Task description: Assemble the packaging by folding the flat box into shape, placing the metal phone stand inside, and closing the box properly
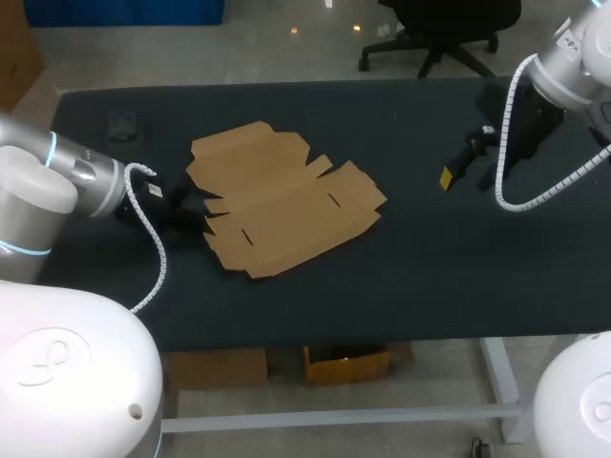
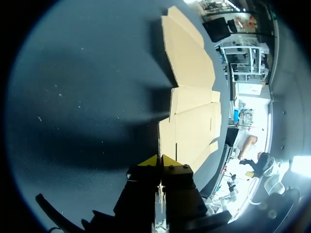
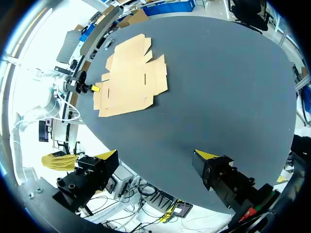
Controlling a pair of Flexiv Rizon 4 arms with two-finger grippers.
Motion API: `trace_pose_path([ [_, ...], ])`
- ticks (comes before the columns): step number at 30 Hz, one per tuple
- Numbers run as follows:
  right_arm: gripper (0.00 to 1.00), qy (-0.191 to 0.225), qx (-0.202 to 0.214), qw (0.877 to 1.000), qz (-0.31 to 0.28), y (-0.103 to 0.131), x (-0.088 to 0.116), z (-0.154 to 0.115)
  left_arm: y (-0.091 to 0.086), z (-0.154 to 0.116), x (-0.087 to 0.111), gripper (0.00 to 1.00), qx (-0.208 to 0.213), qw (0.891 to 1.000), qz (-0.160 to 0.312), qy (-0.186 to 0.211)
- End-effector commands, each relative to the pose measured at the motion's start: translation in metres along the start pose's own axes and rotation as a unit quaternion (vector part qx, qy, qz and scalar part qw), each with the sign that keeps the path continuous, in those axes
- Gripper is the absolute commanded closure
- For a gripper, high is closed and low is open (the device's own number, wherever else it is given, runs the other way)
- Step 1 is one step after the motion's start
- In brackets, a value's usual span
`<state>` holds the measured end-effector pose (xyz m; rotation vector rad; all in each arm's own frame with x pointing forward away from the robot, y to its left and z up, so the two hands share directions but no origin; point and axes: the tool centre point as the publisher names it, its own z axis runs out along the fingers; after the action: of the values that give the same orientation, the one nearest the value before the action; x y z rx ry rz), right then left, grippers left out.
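The flat brown cardboard box (image 1: 282,200) lies unfolded on the black table, left of its middle. My left gripper (image 1: 196,218) rests low at the box's left edge. In the left wrist view its yellow tips (image 2: 160,159) are shut together right against the edge of the box (image 2: 192,121); I cannot tell whether any card is pinched between them. My right gripper (image 1: 453,172) hangs above the table's right side, far from the box, wide open and empty (image 3: 158,155). From there the box (image 3: 129,73) lies far to the left. A small dark object (image 1: 122,126) lies at the back left; it may be the stand.
Bare black table (image 1: 449,258) stretches between the box and my right arm. The front edge of the table (image 1: 344,339) runs close below the box.
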<state>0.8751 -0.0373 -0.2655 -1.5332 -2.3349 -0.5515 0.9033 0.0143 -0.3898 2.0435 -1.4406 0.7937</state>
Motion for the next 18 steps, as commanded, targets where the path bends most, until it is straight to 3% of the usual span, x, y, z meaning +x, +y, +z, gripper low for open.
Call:
trace_pose_path([
  [1, 0.00, 0.003, 0.002, 1.000, -0.001, -0.001, 0.001, -0.002, -0.001, 0.002, 0.003, 1.00, -0.013, 1.000, 0.003, -0.008],
  [18, 0.00, 0.003, -0.006, 1.000, 0.012, -0.008, -0.002, -0.006, 0.019, 0.019, 0.020, 1.00, -0.061, 0.996, 0.045, -0.038],
])
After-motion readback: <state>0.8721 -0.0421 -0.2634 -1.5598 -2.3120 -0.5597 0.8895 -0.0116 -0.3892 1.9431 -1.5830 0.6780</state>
